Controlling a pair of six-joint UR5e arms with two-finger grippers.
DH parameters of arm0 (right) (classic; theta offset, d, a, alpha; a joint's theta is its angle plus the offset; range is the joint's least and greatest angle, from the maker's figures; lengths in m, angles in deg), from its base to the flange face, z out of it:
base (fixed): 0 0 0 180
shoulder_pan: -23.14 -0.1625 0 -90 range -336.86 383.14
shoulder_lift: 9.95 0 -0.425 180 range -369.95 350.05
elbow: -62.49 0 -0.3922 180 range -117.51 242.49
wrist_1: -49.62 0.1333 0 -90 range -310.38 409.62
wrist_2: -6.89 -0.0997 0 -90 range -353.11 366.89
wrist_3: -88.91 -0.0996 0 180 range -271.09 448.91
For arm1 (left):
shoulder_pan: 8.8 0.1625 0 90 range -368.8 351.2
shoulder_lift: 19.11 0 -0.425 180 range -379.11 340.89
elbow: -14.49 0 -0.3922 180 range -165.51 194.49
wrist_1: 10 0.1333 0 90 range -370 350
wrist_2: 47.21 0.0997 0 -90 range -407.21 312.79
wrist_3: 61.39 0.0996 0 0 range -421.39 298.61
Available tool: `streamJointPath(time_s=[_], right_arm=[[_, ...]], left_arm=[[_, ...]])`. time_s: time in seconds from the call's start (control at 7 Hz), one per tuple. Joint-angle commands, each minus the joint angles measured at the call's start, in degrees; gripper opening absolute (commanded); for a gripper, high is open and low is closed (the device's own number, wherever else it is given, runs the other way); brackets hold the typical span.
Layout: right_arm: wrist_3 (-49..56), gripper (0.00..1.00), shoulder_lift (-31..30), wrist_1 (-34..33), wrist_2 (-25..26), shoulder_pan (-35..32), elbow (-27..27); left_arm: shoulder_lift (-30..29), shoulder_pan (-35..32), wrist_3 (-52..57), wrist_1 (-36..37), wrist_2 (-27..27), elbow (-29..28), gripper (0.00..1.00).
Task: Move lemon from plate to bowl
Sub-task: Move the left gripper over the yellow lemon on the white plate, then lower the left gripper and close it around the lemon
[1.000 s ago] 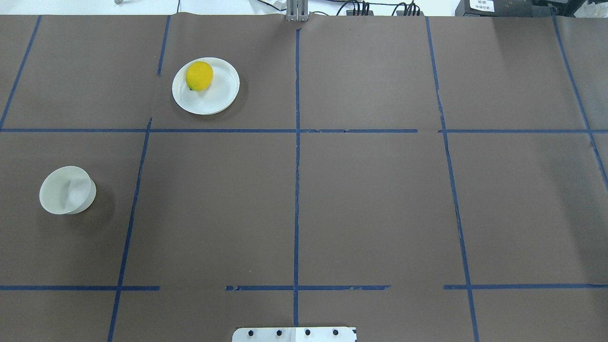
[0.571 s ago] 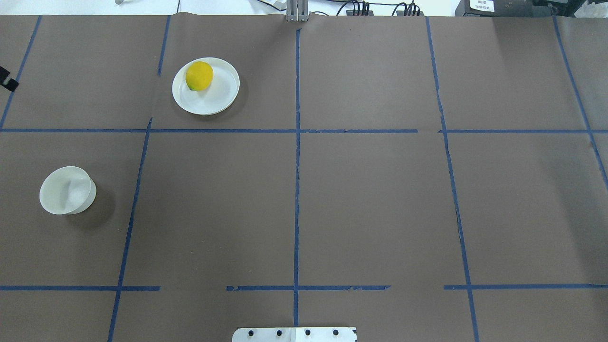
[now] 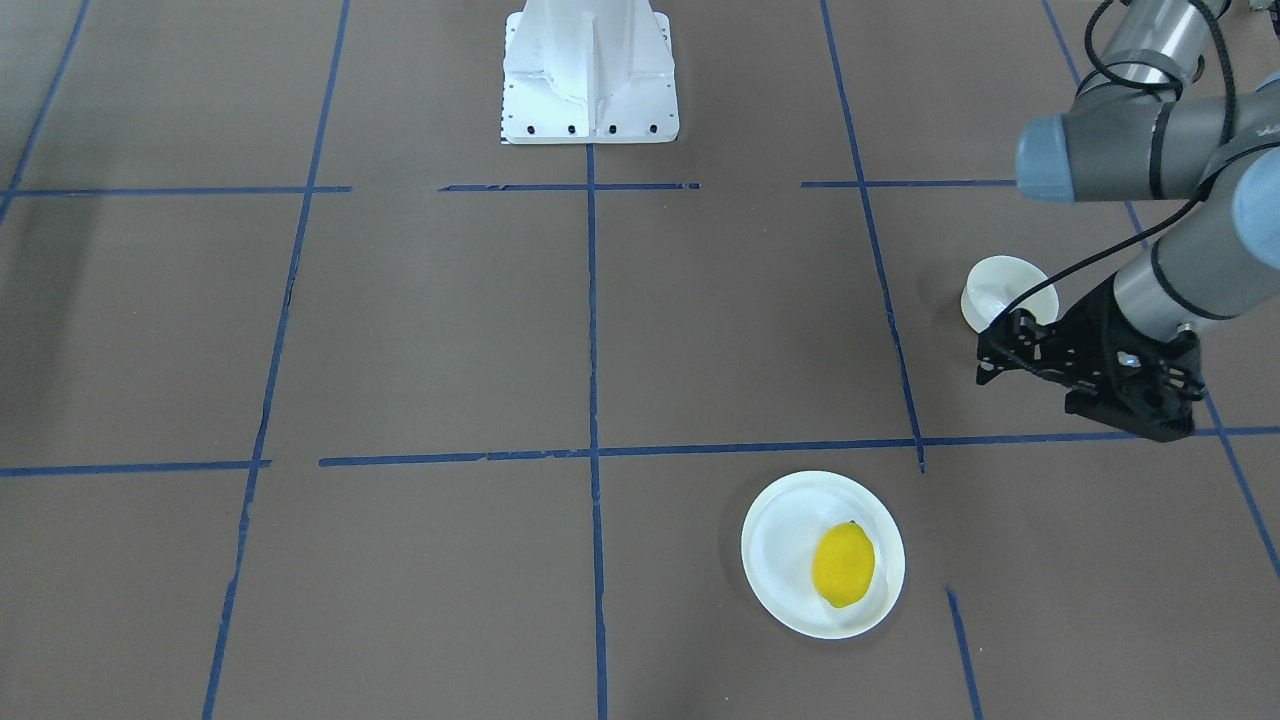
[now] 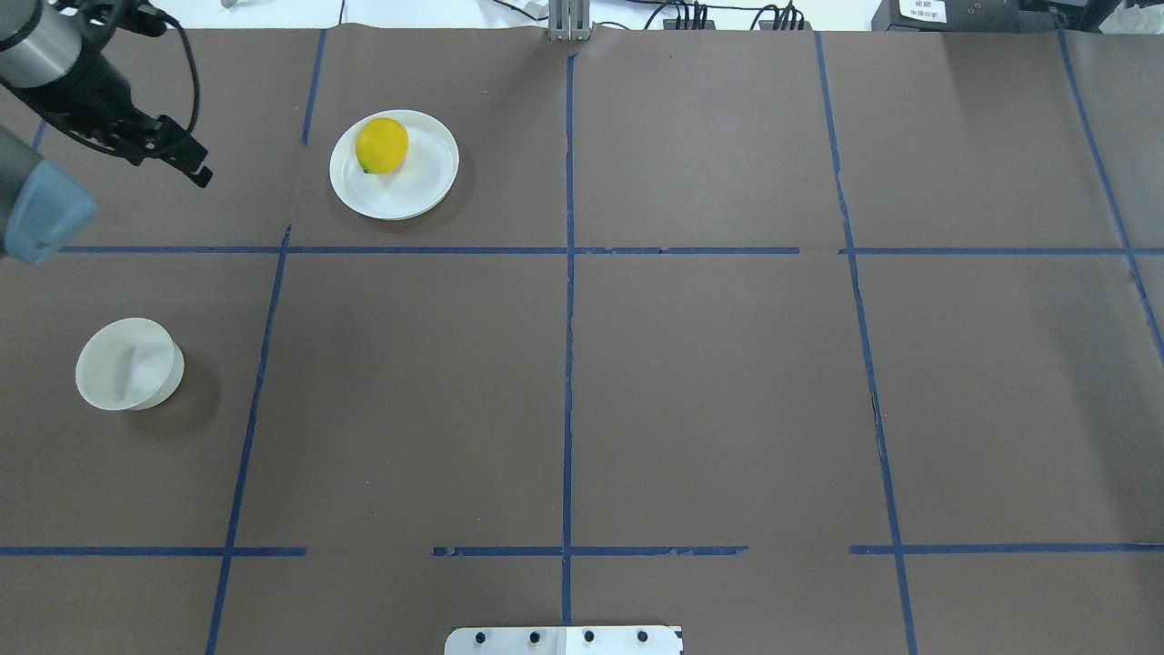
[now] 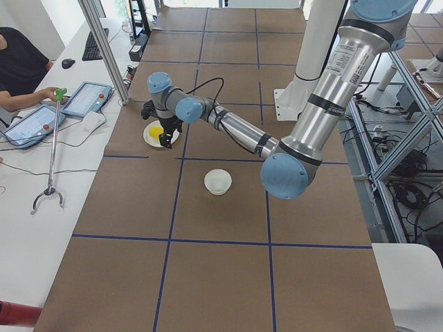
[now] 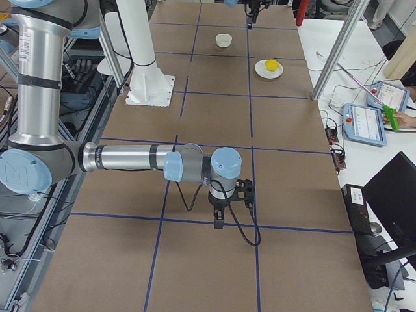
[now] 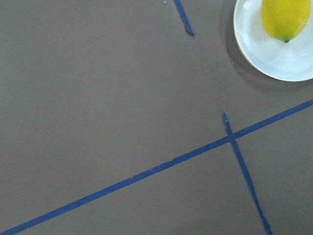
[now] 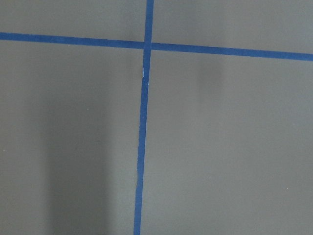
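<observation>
Yellow lemon [image 4: 381, 145] lies on its side on white flat plate [image 4: 427, 186], off-centre. Small deep white bowl [image 4: 127, 364] stands upright, empty, well apart on tabletop [image 4: 709, 382].

Brown table [image 4: 709, 382] with blue tape grid [image 4: 568, 364]; 2 tablets [image 5: 84, 99].

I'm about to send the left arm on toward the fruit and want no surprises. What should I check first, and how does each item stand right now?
1. The yellow oval lemon lies on the flat round white plate: ok.
2. The small deep white bowl is upright and empty: ok.
3. The left gripper is empty, jaws seemingly apart: ok.
4. The left gripper is above the lemon: not ok; it hangs over the bare brown table cover beside the plate.
5. The right gripper is far from plate and bowl: ok.
6. The left gripper's height above the table cover: cannot tell.
</observation>
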Motion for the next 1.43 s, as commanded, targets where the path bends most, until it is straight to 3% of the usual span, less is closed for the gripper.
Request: streamJointPath(time_s=[0.0, 0.29, 0.43, 0.71, 1.29], right_arm=[[0.0, 1.00, 0.0, 0.0, 0.0, 0.0, 0.0], [0.0, 1.00, 0.0, 0.0, 0.0, 0.0, -0.1], [0.0, 1.00, 0.0, 0.0, 0.0, 0.0, -0.1], [0.0, 1.00, 0.0, 0.0, 0.0, 0.0, 0.0], [0.0, 1.00, 0.0, 0.0, 0.0, 0.0, -0.1]], left_arm=[[-9.5, 2.5, -7.3, -6.2, 1.0, -12.0, 1.00], [-20.2, 4.2, -11.1, -14.2, 1.1, -29.4, 1.00], [-21.8, 5.3, -12.8, -18.6, 2.4, -34.2, 1.00], [-23.8, 6.1, -16.0, -24.2, 4.1, -40.5, 1.00], [-24.2, 8.5, -20.1, -30.7, 5.7, -44.5, 1.00]])
